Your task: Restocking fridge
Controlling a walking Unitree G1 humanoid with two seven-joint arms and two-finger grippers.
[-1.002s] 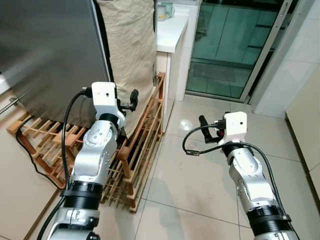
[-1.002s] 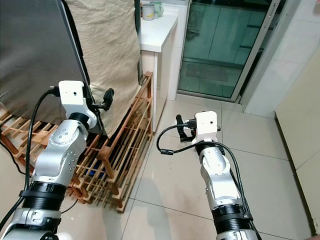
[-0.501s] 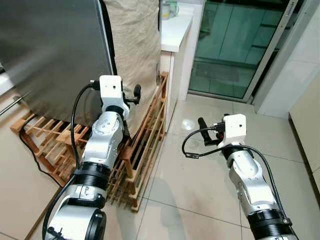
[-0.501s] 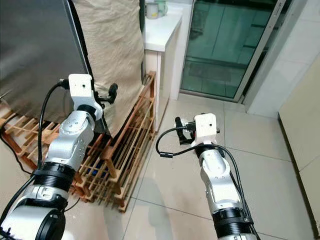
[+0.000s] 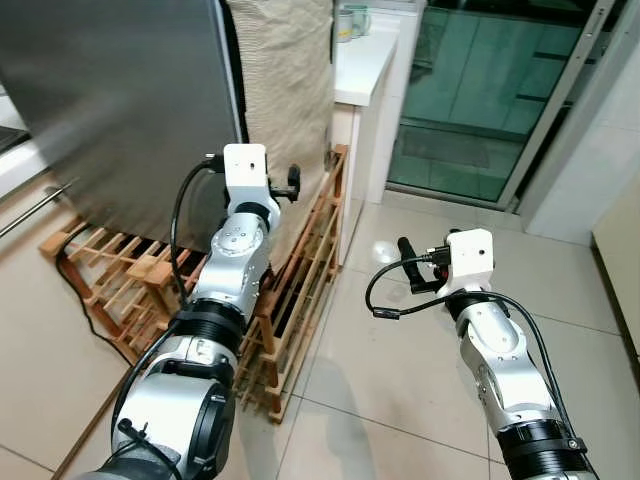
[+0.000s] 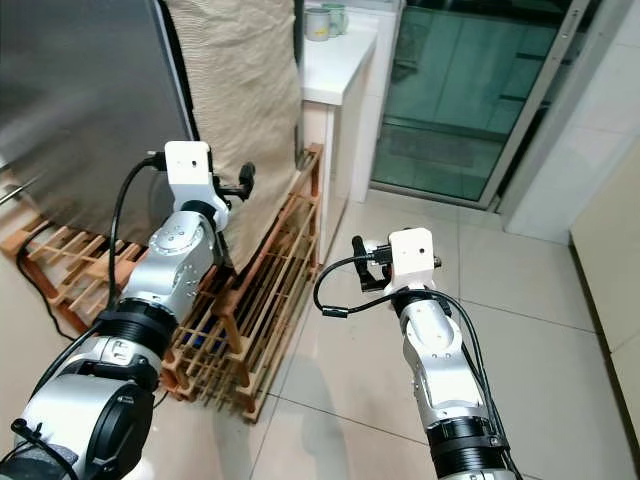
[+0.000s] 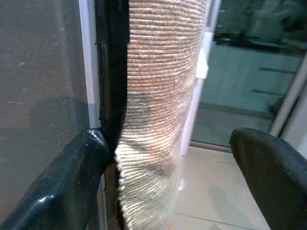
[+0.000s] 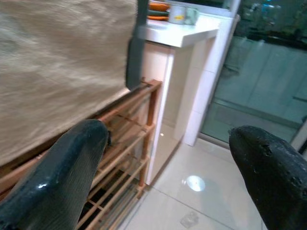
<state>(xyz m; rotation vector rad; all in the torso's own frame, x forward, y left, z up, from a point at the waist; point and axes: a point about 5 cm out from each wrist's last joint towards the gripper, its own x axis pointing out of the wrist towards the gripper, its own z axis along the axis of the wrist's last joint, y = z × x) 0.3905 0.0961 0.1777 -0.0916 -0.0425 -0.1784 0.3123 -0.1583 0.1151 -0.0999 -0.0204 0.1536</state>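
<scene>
At the fridge's edge: the left gripper [image 5: 292,181] is raised against the seam where the grey fridge side [image 5: 120,110] meets the burlap cloth [image 5: 290,90] hung over the fridge's door.
Left gripper state: fingers spread wide, empty; in the left wrist view one fingertip [image 7: 91,143] touches the black door seal [image 7: 111,76], the other stands well off past the cloth.
Likely reason: it looks placed to hook the door's edge and pull it open, a first step before any restocking.
Right gripper [image 5: 406,262]: fingers wide, holding nothing, hovering over bare floor, well apart from the fridge.
Below left gripper: wooden slatted rack [image 5: 290,290] around the fridge's foot.
Beyond it: white counter [image 5: 365,60] bearing mugs [image 5: 350,20].
Floor: glossy pale tiles [image 5: 400,360].
Room: glass sliding door [image 5: 480,90] ahead of the right gripper.
</scene>
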